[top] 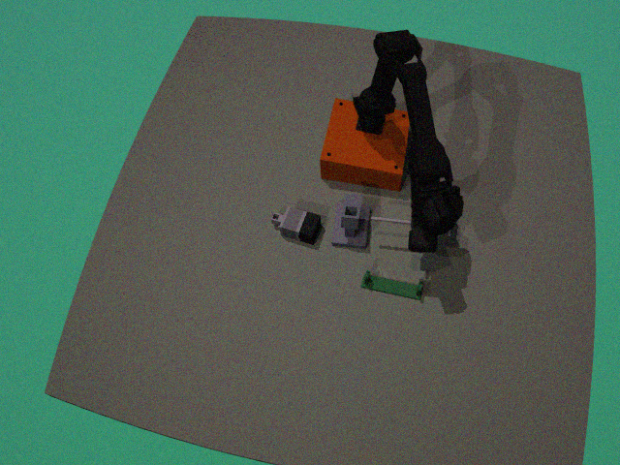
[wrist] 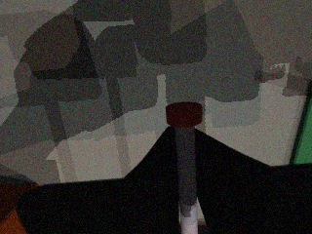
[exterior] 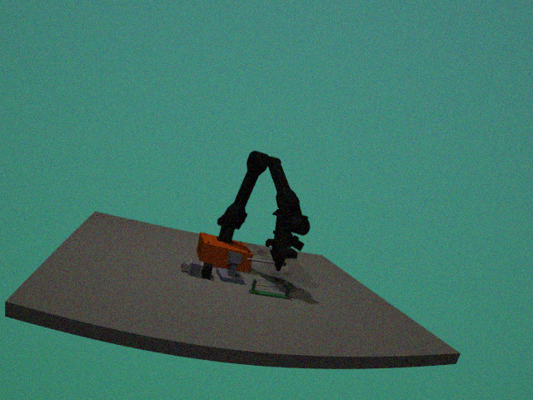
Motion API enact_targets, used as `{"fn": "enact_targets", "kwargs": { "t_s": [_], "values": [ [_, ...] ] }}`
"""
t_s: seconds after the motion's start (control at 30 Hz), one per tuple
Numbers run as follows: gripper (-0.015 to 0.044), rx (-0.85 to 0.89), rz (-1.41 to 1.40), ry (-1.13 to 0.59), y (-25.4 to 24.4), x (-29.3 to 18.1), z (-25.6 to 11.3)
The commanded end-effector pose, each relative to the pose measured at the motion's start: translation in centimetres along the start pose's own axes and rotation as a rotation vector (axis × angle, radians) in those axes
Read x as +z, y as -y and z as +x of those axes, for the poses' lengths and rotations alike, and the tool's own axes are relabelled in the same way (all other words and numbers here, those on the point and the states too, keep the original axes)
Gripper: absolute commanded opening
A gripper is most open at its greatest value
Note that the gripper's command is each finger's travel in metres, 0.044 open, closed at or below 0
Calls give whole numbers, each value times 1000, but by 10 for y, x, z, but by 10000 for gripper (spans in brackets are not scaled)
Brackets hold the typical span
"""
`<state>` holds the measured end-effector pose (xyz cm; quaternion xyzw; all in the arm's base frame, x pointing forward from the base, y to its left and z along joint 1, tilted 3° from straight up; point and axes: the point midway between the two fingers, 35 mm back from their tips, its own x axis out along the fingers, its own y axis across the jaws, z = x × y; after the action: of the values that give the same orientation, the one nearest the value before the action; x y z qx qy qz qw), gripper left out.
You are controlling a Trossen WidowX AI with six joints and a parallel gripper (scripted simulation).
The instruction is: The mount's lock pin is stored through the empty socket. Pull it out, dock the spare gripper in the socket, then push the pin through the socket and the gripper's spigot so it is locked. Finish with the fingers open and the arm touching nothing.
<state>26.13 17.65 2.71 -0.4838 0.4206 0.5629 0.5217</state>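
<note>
The lock pin (top: 390, 219) (exterior: 260, 260) (wrist: 185, 166) is a thin pale rod, lying level above the table. Its red head (wrist: 183, 115) sticks out just past the fingertips. My gripper (exterior: 278, 266) (wrist: 177, 133) points down and is shut on the pin near that head. The pin's far end is outside the socket (exterior: 234, 257), with a small gap beside it. The grey mount (top: 351, 240) (exterior: 227, 275) stands upright with its square socket open on top. The spare gripper (top: 300, 225) (exterior: 196, 269), grey with a black end, lies on the table left of the mount.
A green cradle (top: 395, 287) (exterior: 270, 294) with a short upright at each end stands in front of the pin, beyond the mount's front right corner. The orange base box (top: 360, 144) (exterior: 215, 253) stands behind the mount. The arm's shadow falls over the table at the right.
</note>
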Motion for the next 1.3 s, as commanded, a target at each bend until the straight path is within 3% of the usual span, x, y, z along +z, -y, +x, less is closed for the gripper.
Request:
{"fn": "enact_targets", "kwargs": {
  "t_s": [0.0,0.6,0.83,1.27],
  "values": [
    [0,0,2,-6,0,3,-1],
    [0,6,1,-3,-1,7,-29],
    [0,7,2,-3,0,6,-23],
    [0,1,32,-3,37,19,-29]
  ]
}}
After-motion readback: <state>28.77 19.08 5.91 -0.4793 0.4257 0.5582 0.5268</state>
